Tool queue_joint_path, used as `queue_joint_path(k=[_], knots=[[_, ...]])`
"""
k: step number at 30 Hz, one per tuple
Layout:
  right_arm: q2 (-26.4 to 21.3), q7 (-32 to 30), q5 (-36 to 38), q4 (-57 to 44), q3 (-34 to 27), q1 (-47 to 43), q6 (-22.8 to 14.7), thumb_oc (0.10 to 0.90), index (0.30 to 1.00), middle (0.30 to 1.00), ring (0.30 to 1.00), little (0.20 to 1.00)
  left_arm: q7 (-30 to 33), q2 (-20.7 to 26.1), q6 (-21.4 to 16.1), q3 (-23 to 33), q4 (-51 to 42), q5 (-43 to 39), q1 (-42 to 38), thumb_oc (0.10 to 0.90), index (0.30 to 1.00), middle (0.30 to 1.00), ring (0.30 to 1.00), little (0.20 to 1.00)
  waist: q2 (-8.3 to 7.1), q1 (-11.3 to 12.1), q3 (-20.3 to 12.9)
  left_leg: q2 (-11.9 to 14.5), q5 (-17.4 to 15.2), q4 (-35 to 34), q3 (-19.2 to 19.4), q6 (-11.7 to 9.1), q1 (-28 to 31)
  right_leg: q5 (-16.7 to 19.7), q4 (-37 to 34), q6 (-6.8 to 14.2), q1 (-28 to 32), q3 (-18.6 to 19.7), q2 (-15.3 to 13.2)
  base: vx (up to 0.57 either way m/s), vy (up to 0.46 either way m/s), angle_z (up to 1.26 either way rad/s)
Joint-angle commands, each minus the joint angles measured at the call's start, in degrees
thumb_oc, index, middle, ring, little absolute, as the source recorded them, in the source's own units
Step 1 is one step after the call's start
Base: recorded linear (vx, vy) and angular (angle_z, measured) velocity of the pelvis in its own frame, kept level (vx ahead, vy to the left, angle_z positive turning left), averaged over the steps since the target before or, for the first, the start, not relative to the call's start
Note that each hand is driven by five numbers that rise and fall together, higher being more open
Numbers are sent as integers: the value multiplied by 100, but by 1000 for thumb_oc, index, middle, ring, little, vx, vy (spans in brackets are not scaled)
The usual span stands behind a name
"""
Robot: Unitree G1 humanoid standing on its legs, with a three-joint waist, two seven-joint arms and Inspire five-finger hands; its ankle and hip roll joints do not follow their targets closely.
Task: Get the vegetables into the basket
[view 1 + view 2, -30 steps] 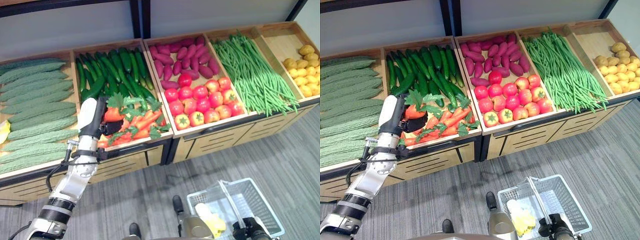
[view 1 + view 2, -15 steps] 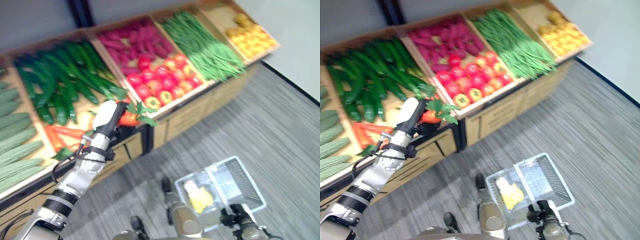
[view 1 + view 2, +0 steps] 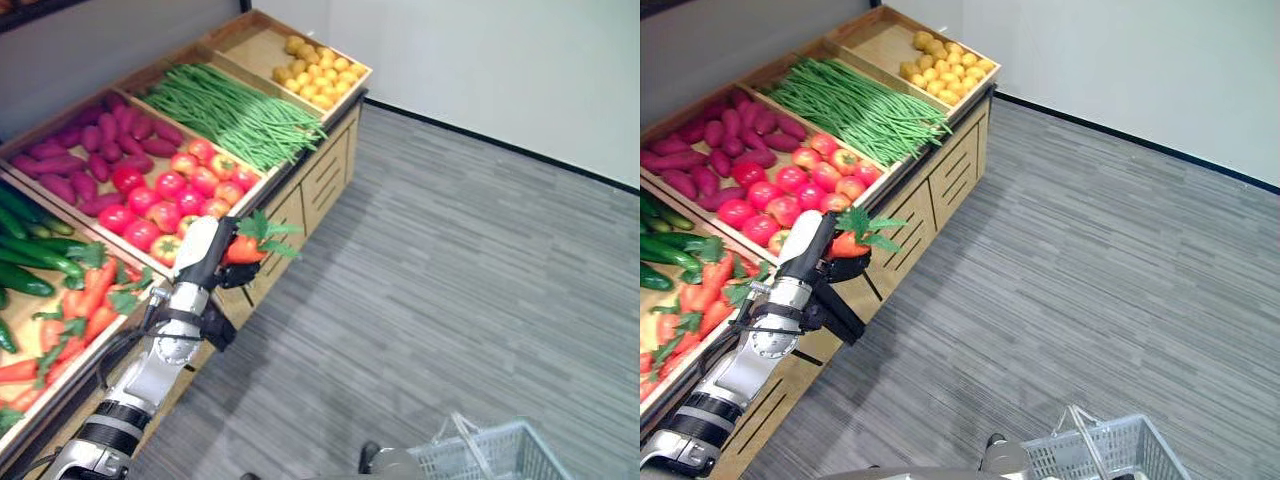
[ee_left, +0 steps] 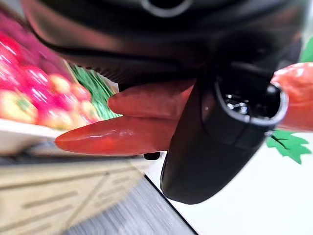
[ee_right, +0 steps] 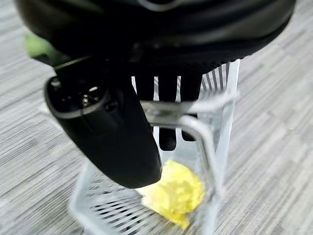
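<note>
Left eye view shifts toward the display's right end since the earlier frame; the camera has moved. The left hand, previously over the carrot bin, now sits off the stand's front edge above the floor, fingers curled round two carrots with green tops. The right hand grips the handle of one plastic basket, which contains a yellow item.

Bright, even light (wrist views blurred up close).
</note>
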Motion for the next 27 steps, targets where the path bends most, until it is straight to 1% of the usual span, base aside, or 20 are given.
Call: queue_joint_path(k=[1, 5, 6, 10, 11, 12, 14, 15, 16, 17, 18, 19, 20, 21, 22, 23, 24, 25, 26, 27], knots=[[-218, -264, 86, -51, -30, -417, -289, 400, 300, 300, 300, 300, 280, 246, -399, 333, -561, -116, -783, 400, 300, 300, 300, 300, -247, 74, 125, -362, -691, 235, -57, -314, 29, 554, -535, 463, 39, 191, -327, 52, -101, -8], [-267, -269, 122, -20, -83, -388, -286, 400, 300, 300, 300, 300, 271, 194, -402, 267, -527, -175, -805, 400, 300, 300, 300, 300, -189, -11, 166, -246, -675, 357, -21, -388, 38, 470, -498, 387, 55, 260, -262, 31, -77, -3], [-278, -285, 148, -20, -98, -387, -282, 400, 300, 300, 300, 300, 277, 173, -393, 247, -511, -208, -836, 400, 300, 300, 300, 300, -158, -44, 197, -143, -670, 498, 0, -438, 1, 413, -461, 336, 26, 315, -224, 41, -154, -1], [-326, -307, 199, -68, -126, -366, -300, 400, 300, 300, 300, 300, 308, 125, -392, 170, -486, -250, -925, 400, 300, 300, 300, 300, -95, -116, 239, 29, -650, 655, 53, -511, 16, 256, -300, 222, -21, 409, -137, 45, -126, -5], [-355, -309, 233, -92, -143, -350, -309, 400, 300, 300, 300, 300, 306, 87, -382, 121, -476, -292, -976, 400, 300, 300, 300, 300, -61, -136, 282, 144, -621, 933, 10, -567, -50, 117, -182, 128, -8, 502, -90, 72, -208, -13], [-372, -316, 257, -95, -158, -347, -312, 400, 300, 300, 300, 300, 315, 58, -378, 89, -444, -316, -1017, 400, 300, 300, 300, 300, -42, -127, 320, 280, -546, 1199, -53, -673, -138, 40, -132, 51, 7, 542, -27, 108, -251, -12], [-405, -335, 322, -74, -168, -333, -320, 400, 300, 300, 300, 300, 336, 6, -350, 16, -389, -381, -1096, 400, 300, 300, 300, 300, -55, -85, 397, 620, -99, 1932, -276, -950, -317, -162, -65, -135, 122, 687, 131, 126, -240, -10], [-419, -336, 352, -62, -191, -322, -323, 400, 300, 300, 300, 300, 345, -10, -361, -21, -377, -398, -1138, 400, 300, 300, 300, 300, -49, -57, 455, 797, 26, 2285, -438, -1019, -433, -249, -42, -228, 176, 722, 222, 90, -167, -13], [-454, -331, 365, -92, -172, -332, -337, 400, 300, 300, 300, 300, 365, -6, -367, -35, -379, -401, -1141, 400, 300, 300, 300, 300, -61, -15, 517, 799, 101, 2522, -821, -1023, -569, -292, -26, -284, 198, 837, 280, -20, -38, -28], [-564, -320, 366, -49, -79, -497, -318, 400, 300, 300, 300, 300, 403, -19, -328, 29, -425, -434, -1034, 400, 300, 300, 300, 300, -74, 282, 578, -27, -155, 2335, -2212, -618, -1080, -174, -9, -287, 61, 1117, 246, -8, 79, -41], [-596, -342, 361, 3, -44, -573, -322, 400, 300, 300, 300, 300, 421, -47, -325, 61, -459, -395, -967, 400, 300, 300, 300, 300, -83, 385, 591, -518, -456, 2038, -2911, -433, -1347, -134, -14, -200, 33, 1314, 221, 80, 137, -122], [-580, -354, 271, -68, -8, -546, -361, 400, 300, 300, 300, 300, 484, 7, -350, 206, -497, -301, -807, 400, 300, 300, 300, 300, -131, 378, 603, -524, -583, 1550, -3278, -274, -1433, -100, -31, -93, 5, 1636, 257, 188, 117, -129], [-602, -347, 270, -48, -4, -560, -365, 400, 300, 300, 300, 300, 499, 15, -382, 229, -517, -296, -754, 400, 300, 300, 300, 300, -148, 407, 591, -447, -582, 1288, -3383, -259, -1434, -103, -25, -36, -18, 1787, 262, 216, 150, -136], [-633, -363, 261, -23, 1, -591, -367, 400, 300, 300, 300, 300, 515, 41, -408, 244, -563, -303, -705, 400, 300, 300, 300, 300, -132, 476, 590, -371, -390, 916, -3659, -303, -1471, -110, -2, 17, -39, 1953, 284, 108, 112, -73], [-633, -363, 261, -22, 1, -594, -367, 400, 300, 300, 300, 300, 515, 41, -409, 247, -565, -303, -706, 400, 300, 300, 300, 300, -131, 480, 581, -369, -346, 871, -3651, -303, -1470, -87, -9, 13, -60, 1959, 288, 134, 158, -70], [-660, -375, 247, -23, 45, -630, -376, 400, 300, 300, 300, 300, 538, 91, -412, 277, -579, -305, -656, 400, 300, 300, 300, 300, -105, 574, 590, -422, -233, 601, -4130, -294, -1509, -128, 31, 42, -64, 2166, 303, 89, 115, -92], [-670, -386, 252, -16, 62, -683, -391, 400, 300, 300, 300, 300, 551, 92, -430, 281, -570, -328, -669, 400, 300, 300, 300, 300, -69, 586, 584, -397, -144, 370, -4270, -317, -1481, -141, 54, 35, -90, 2270, 328, 155, 213, -87], [-684, -426, 250, -4, 106, -735, -400, 400, 300, 300, 300, 300, 602, 115, -440, 264, -612, -328, -667, 400, 300, 300, 300, 300, -45, 658, 587, -426, -11, 151, -4648, -353, -1448, -185, 106, 57, -99, 2496, 359, 115, 195, -148], [-697, -428, 249, 12, 116, -764, -406, 400, 300, 300, 300, 300, 647, 143, -460, 241, -599, -327, -717, 400, 300, 300, 300, 300, -18, 653, 565, -462, 2, 94, -4715, -371, -1456, -214, 131, 81, -115, 2598, 316, 185, 359, -143], [-692, -428, 241, 53, 44, -691, -389, 400, 300, 300, 300, 300, 613, 153, -479, 168, -670, -374, -782, 400, 300, 300, 300, 300, 0, 502, 503, -494, -101, 54, -4383, -339, -1351, -242, 178, 172, -114, 2691, 223, 130, 267, -142]])
